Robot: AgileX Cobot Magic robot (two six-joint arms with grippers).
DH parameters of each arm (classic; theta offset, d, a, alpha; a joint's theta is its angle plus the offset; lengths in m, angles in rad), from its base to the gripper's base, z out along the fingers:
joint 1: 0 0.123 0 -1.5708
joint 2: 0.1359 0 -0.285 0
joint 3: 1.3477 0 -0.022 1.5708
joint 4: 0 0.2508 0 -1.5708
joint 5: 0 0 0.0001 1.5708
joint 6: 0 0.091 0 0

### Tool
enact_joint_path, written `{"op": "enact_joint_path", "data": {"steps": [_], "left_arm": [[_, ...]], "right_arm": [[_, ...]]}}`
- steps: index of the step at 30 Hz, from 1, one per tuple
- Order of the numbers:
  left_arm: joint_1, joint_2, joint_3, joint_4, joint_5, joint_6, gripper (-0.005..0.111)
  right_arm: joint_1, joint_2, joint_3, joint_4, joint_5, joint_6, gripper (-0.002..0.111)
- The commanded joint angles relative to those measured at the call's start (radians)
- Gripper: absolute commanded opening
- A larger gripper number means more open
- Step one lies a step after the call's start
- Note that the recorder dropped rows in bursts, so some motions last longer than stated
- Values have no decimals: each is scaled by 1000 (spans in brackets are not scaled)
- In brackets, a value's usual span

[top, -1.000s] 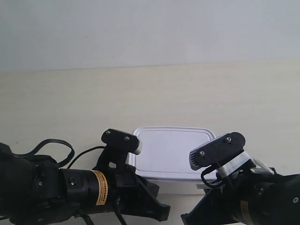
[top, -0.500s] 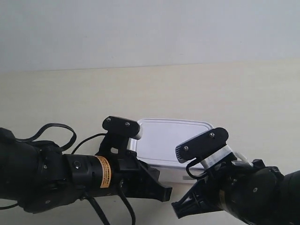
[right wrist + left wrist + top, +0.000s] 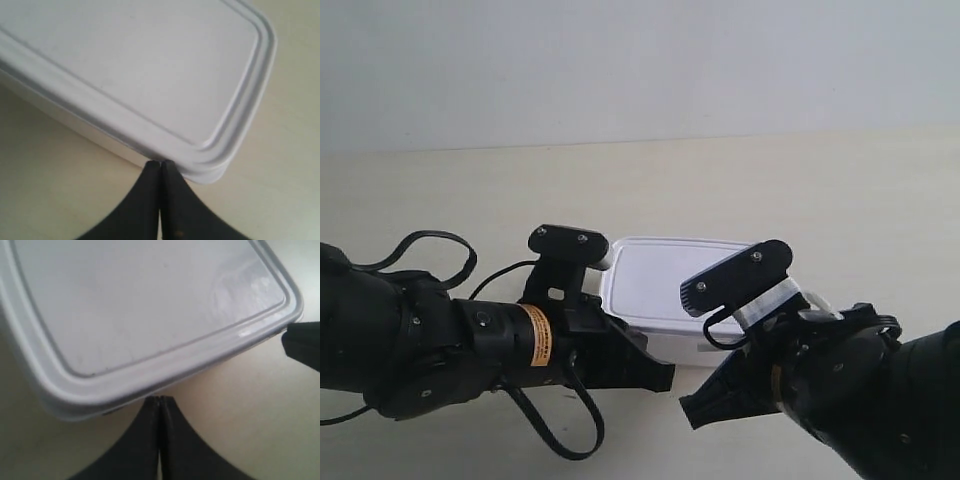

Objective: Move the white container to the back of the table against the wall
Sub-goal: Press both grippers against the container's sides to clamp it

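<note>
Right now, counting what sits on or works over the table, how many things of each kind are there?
Containers: 1, the white container.
Robot hands: 2, the left hand and the right hand, both shut, tips at the container's edge.
Total: 3.

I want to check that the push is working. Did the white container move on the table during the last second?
Yes. The white container has moved toward the wall: the strip of bare table between its far edge and the wall is narrower now.
</note>
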Motion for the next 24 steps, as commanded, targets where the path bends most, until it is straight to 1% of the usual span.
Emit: {"op": "enact_joint_path", "data": {"steps": [1, 5, 11, 15, 20, 24], "left_arm": [[29, 0, -6, -6, 2, 12, 0], [31, 0, -6, -6, -3, 12, 0], [31, 0, -11, -6, -10, 14, 0], [31, 7, -38, -4, 10, 14, 0], [31, 58, -74, -4, 37, 14, 0], [31, 91, -83, -4, 28, 14, 0]], "right_arm": [[0, 0, -8, 13, 37, -14, 0], [0, 0, -8, 13, 37, -14, 0], [0, 0, -8, -7, -18, -14, 0], [0, 9, -9, -12, -9, -14, 0], [0, 60, -30, -14, 13, -16, 0], [0, 117, -61, -14, 49, -16, 0]]}}
